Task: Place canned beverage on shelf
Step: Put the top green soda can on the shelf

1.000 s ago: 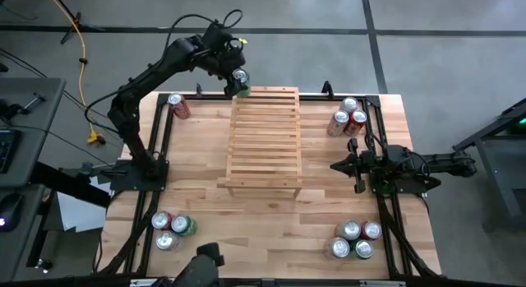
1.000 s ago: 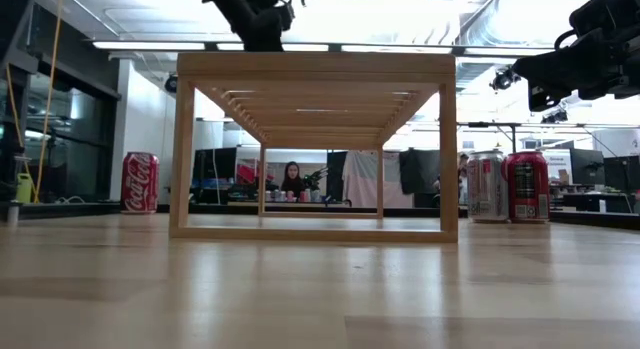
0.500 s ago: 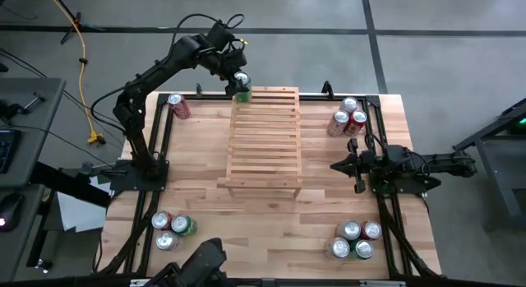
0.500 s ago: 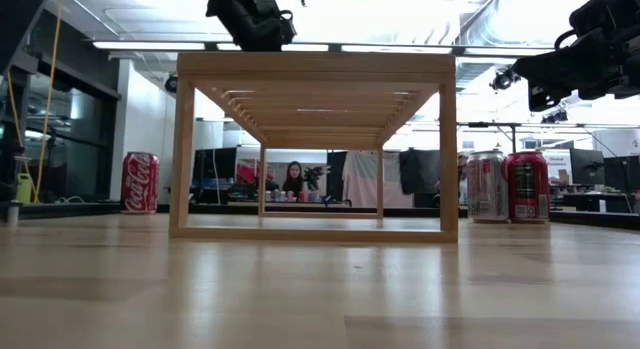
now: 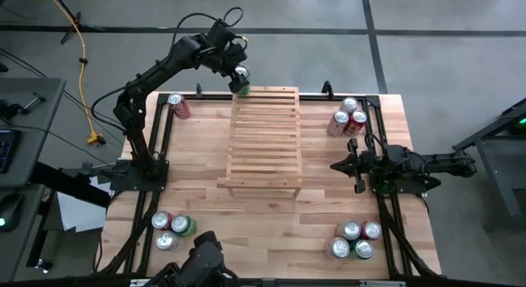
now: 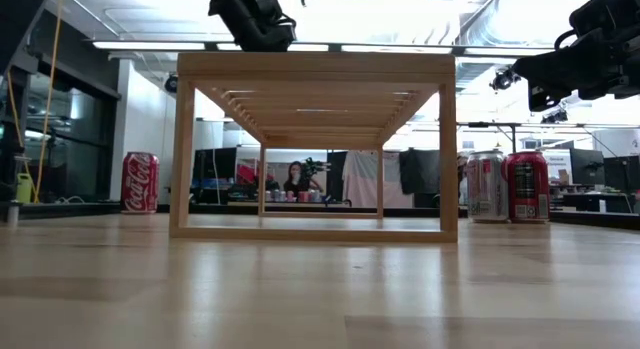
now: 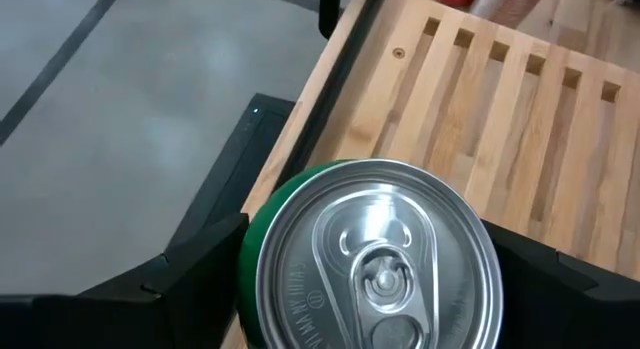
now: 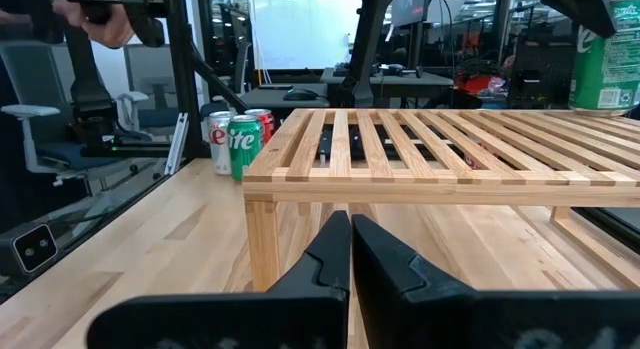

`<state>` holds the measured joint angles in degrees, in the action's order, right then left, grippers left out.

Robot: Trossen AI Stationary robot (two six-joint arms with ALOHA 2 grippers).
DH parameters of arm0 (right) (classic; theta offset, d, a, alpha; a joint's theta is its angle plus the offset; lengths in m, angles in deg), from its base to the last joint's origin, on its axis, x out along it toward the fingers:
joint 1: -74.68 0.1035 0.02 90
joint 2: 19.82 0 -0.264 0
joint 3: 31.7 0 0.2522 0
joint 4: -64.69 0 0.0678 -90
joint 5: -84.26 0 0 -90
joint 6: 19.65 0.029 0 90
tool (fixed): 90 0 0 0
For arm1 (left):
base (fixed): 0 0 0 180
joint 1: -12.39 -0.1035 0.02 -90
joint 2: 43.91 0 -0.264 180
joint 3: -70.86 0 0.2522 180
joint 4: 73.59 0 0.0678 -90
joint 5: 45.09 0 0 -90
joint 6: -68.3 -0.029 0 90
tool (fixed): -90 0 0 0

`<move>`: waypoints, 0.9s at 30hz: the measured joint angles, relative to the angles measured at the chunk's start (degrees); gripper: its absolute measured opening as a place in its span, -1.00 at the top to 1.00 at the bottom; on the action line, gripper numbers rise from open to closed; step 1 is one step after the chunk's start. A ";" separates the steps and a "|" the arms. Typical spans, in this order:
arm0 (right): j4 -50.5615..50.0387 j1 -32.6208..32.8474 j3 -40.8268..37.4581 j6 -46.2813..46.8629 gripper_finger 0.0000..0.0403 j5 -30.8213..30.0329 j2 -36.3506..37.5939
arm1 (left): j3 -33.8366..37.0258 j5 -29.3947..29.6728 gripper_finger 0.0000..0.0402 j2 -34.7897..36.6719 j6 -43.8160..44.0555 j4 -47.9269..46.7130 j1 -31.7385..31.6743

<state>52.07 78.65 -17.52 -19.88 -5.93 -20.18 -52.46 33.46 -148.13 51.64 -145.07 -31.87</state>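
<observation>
From above, the left tool (image 5: pixel 239 78) is at the far left corner of the shelf (image 5: pixel 264 139), clamped on a green can (image 5: pixel 242 83) whose silver top faces up. The can sits at that corner's edge — whether it rests on the slats or hangs just over them cannot be told from here. The shelf stands in the middle of the surface (image 5: pixel 197 164). A red can (image 5: pixel 178 105) lies near the far left, a group of cans (image 5: pixel 348 117) stands far right, three cans (image 5: pixel 172 228) near left, and four cans (image 5: pixel 355 238) near right. The right tool (image 5: pixel 339 165) waits beside the shelf's right edge, raised well above the surface.

At table height, the left tool (image 6: pixel 262 17) shows just above the shelf's (image 6: pixel 315 65) top at its left end; the can is not visible here. A red Coca-Cola can (image 6: pixel 139 183) stands left of the shelf's legs, and two cans (image 6: pixel 506 186) stand right.

In the left wrist view, the green can (image 7: pixel 368 258) is gripped between the two dark fingers (image 7: pixel 175 284), upright, with the shelf slats (image 7: pixel 510 119) just beside it.

In the right wrist view, the right tool's fingers (image 8: pixel 388 261) are together, pointing at the shelf's (image 8: pixel 440 164) near leg — the green can (image 8: pixel 606 67) shows at the far corner, held from above.
</observation>
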 joint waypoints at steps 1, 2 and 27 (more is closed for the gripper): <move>0.00 0.00 -0.01 0.00 1.00 -0.02 0.00 | 0.00 -0.03 -0.62 0.00 0.04 -0.02 -0.04; 0.00 -0.01 0.00 0.00 1.00 -0.01 0.00 | 0.00 -0.01 -0.62 0.00 0.08 -0.06 -0.04; 0.00 0.00 0.01 0.00 1.00 -0.02 0.00 | 0.13 -5.25 -0.63 -0.07 -0.03 -0.53 0.90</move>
<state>52.07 78.65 -17.52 -19.88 -5.95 -20.18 -52.33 28.20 -148.20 51.61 -145.60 -30.97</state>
